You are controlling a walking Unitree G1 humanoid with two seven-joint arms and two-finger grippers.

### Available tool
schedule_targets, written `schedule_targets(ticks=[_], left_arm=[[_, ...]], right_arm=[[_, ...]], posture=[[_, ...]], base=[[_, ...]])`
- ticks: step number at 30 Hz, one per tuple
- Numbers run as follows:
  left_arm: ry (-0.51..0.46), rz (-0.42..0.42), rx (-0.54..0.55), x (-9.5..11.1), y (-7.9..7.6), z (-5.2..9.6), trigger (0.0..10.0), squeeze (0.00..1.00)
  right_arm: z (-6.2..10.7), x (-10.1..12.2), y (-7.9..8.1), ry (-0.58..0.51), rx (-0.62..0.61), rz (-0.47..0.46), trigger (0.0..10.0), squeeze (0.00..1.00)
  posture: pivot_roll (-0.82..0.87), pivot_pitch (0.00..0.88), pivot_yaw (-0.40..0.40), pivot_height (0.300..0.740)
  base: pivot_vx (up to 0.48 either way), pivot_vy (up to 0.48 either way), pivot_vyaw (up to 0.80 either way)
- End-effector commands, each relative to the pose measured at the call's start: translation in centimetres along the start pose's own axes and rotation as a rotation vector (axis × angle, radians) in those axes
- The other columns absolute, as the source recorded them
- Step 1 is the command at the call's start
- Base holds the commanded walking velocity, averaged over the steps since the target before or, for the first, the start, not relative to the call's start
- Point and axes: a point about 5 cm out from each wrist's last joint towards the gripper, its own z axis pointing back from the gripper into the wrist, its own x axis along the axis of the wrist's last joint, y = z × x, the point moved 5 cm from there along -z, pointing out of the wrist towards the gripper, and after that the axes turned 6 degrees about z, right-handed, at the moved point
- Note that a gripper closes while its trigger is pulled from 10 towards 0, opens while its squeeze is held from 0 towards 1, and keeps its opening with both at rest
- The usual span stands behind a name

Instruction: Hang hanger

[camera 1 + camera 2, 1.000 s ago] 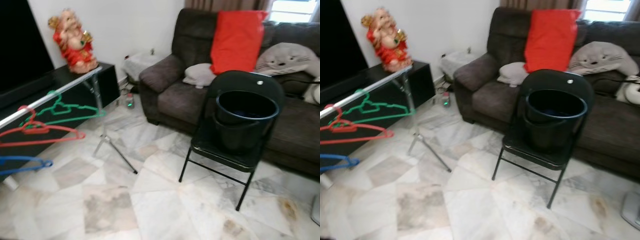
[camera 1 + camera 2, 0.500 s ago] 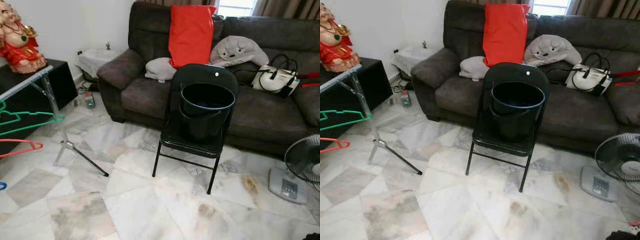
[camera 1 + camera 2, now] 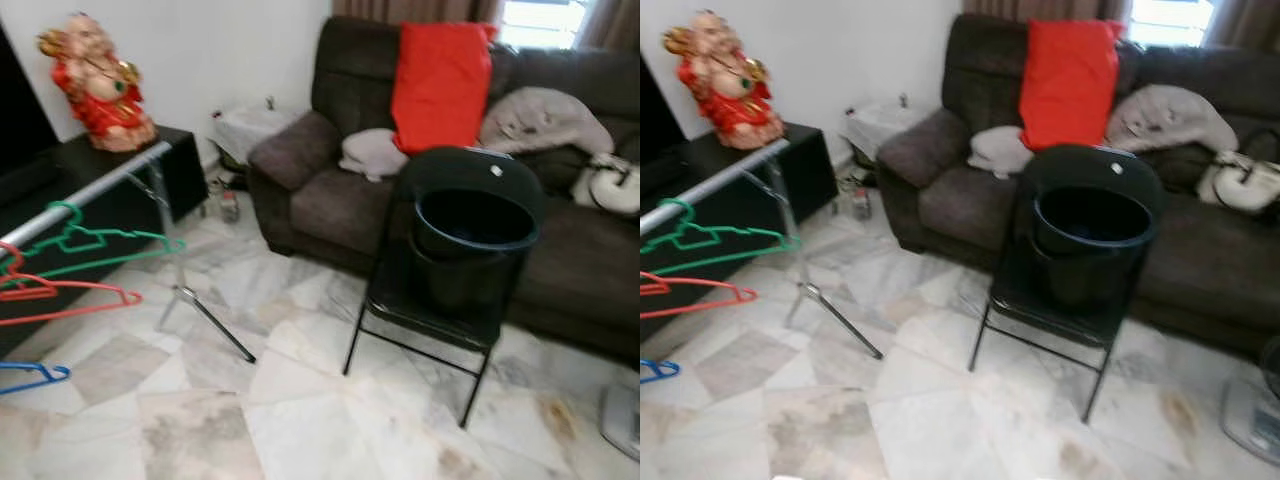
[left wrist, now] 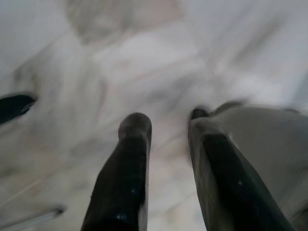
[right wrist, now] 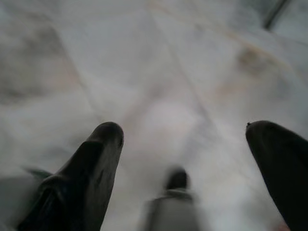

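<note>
A silver metal drying-rack rail runs along the left side of the room, held up by a thin folding leg that spreads onto the pale marble floor. Three plastic hangers hang from the rail: a green plastic hanger nearest the leg end, a red plastic hanger next along, and a blue plastic hanger lowest at the left edge of the head view. Behind the rail, a red and gold laughing figurine sits on the corner of a black low cabinet.

In the middle of the floor stands a black folding metal chair with a dark plastic bucket resting on its seat. Behind it is a dark brown fabric sofa carrying a bright red cushion, a grey plush toy and a small pale grey pillow.

Both arms hang low over the marble. The left gripper has its black fingers slightly parted with nothing between them. The right gripper has its fingers spread wide, also empty.
</note>
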Motion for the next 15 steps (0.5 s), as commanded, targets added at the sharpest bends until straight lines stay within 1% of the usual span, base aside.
schedule_targets(ticks=[1, 2, 4, 7, 10, 11, 14, 15], left_arm=[[-0.014, 0.015, -0.02, 0.7, -0.9, -0.2, 10.0, 0.0], [-0.014, 0.015, -0.021, 0.7, -0.9, -0.2, 10.0, 0.0], [-0.014, 0.017, -0.021, 0.7, -1.0, -0.2, 10.0, 0.0], [-0.015, 0.017, -0.022, 0.7, -1.0, -0.2, 10.0, 0.0], [-0.015, 0.018, -0.023, 0.8, -1.0, -0.2, 10.0, 0.0], [-0.015, 0.017, -0.023, 0.8, -1.0, -0.2, 10.0, 0.0], [-0.015, 0.016, -0.024, 0.7, -0.9, -0.2, 10.0, 0.0], [-0.014, 0.017, -0.024, 0.7, -0.9, -0.2, 10.0, 0.0]], right_arm=[[0.2, -1.4, -0.7, 0.034, -0.021, 0.005, 10.0, 0.0], [0.2, -1.4, -0.6, 0.034, -0.02, 0.006, 10.0, 0.0], [0.3, -1.5, -2.3, 0.03, -0.04, -0.002, 10.0, 0.0], [0.5, -1.7, -4.2, 0.029, -0.063, -0.005, 10.0, 0.0], [0.7, -1.8, -5.5, 0.031, -0.078, -0.014, 10.0, 0.0], [0.8, -1.9, -6.2, 0.033, -0.086, -0.015, 10.0, 0.0], [0.9, -2.0, -6.6, 0.037, -0.087, -0.02, 10.0, 0.0], [0.8, -2.0, -6.4, 0.037, -0.084, -0.02, 10.0, 0.0]], posture=[[0.1, 0.01, 0.027, 0.74], [0.1, 0.009, 0.026, 0.74], [0.1, 0.009, 0.025, 0.74], [0.1, 0.009, 0.025, 0.74], [0.1, 0.009, 0.025, 0.74], [0.1, 0.008, 0.025, 0.74], [0.1, 0.004, 0.028, 0.74], [0.1, 0.002, 0.028, 0.74]], base=[[0.319, 0.0, -0.79], [0.319, 0.0, -0.79], [0.322, 0.0, 0.0], [0.322, 0.0, 0.0], [0.322, 0.0, 0.0], [0.322, 0.0, 0.0], [0.32, 0.0, -0.8], [0.326, 0.0, -0.8]])
